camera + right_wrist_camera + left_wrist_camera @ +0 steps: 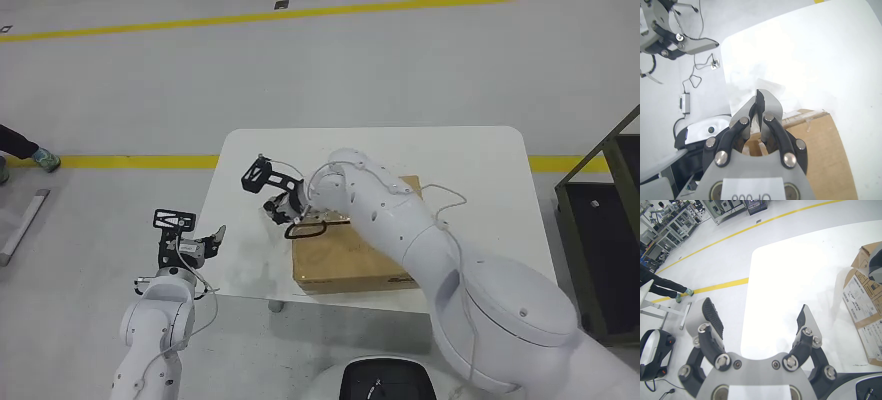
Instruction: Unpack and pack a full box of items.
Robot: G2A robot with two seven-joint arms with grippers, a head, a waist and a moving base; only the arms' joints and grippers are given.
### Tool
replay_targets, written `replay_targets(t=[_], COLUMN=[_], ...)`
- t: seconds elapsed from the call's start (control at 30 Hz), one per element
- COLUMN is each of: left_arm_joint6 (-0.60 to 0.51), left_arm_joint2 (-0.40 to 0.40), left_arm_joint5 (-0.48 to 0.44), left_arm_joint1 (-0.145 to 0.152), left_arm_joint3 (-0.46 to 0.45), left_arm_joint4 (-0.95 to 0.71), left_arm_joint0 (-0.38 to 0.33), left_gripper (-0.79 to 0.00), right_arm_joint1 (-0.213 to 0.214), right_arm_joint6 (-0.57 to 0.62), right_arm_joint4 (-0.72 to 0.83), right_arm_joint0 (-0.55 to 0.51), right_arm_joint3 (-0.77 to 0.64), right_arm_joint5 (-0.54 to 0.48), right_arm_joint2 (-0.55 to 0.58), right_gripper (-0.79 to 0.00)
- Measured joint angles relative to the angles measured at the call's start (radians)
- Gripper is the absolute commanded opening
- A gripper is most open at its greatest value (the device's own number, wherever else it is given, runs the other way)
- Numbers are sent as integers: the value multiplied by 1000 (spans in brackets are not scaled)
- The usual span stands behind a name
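A brown cardboard box [350, 262] with shipping labels stands on the white table [470, 175], toward its front edge. My right gripper [758, 98] hangs over the box's left end [819, 142], near an open flap. It is shut, and a thin clear plastic bag [772, 86] seems to be pinched at its tips. In the top view the right gripper [277, 208] is just left of the box. My left gripper [755, 307] is open with nothing in it, above the table's front-left corner. It is left of the box [859, 306] and apart from it.
A dark metal rack [600, 240] stands on the floor to the right of the table. On the floor by the left arm lie a black-and-white device [653, 351], a power adapter [685, 104] and loose cables. A yellow line [120, 161] runs behind the table.
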Motion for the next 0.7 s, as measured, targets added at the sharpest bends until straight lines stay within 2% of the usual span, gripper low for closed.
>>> replay_targets(t=[0.17,0.27,0.47,0.7], left_arm_joint6=[3,15,5,64], left_arm_joint2=[1,8,19,63], left_arm_joint5=[-2,-35,-145,-174], left_arm_joint1=[0,0,5,7], left_arm_joint3=[0,-4,-10,23], left_arm_joint4=[-1,2,22,121], left_arm_joint0=[2,10,18,11], left_gripper=[0,0,0,0], right_arm_joint1=[18,28,46,66], right_arm_joint6=[-70,-103,-113,-107], right_arm_joint4=[43,64,68,54], right_arm_joint0=[-25,-42,-66,-77], right_arm_joint3=[3,-2,-26,-62], right_arm_joint5=[-23,-30,-35,-41], right_arm_joint2=[34,53,71,87], right_gripper=[-785,-785,-785,-760])
